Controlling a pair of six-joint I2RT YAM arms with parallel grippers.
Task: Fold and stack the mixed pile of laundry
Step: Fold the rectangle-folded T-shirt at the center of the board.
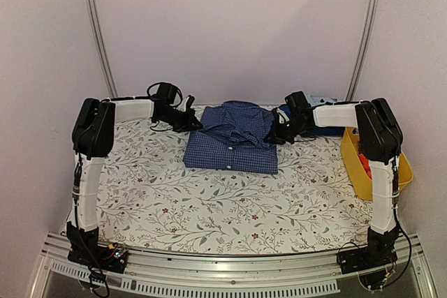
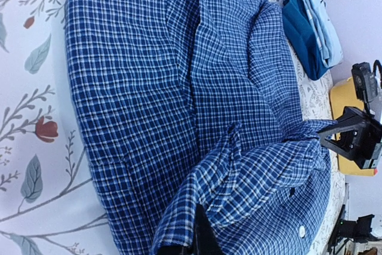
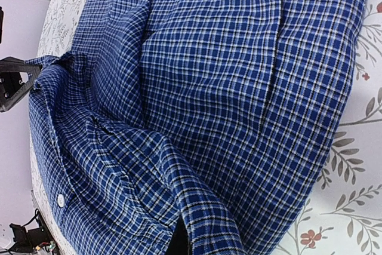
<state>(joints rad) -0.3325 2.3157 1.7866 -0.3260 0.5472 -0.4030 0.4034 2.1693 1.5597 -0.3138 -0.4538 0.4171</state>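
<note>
Two arms, one garment between them.

Desk (image 1: 209, 207): floral cover, with the arm bases bolted at its near edge.

Blue check shirt (image 1: 230, 150): far centre of the desk, midway between the arms, button placket up. The sides look turned in, so the body reads as a tidy block. The near edge is a fold. The far end, on the collar side, lies on the cover; the held hem is rumpled and lifted off it.

Yellow basket (image 1: 356, 172): right edge of the desk, beside the right arm and well apart from the shirt.

Folded garments (image 2: 310, 22): one dark blue, one pale blue, stacked at the far right just beyond the shirt. They show best from the left wrist.

Left gripper (image 1: 192, 122): clamped on the left corner of the shirt's lifted hem, with checked cloth pinched at its tips in its own wrist view.

Right gripper (image 1: 278, 132): clamped likewise on the right corner of the lifted hem.

Red-orange cloth (image 1: 364, 165): a scrap showing inside the basket.

Key relation: the two grips sit on a line running left to right across the desk, and the shirt's body lies on both sides of that line. Neither arm is nearer; each holds its own side.

Judgement: this is a cross fold in progress, with the hem turned back toward the far end. Both arms would need to move level and together, or the folded edge will skew.
</note>
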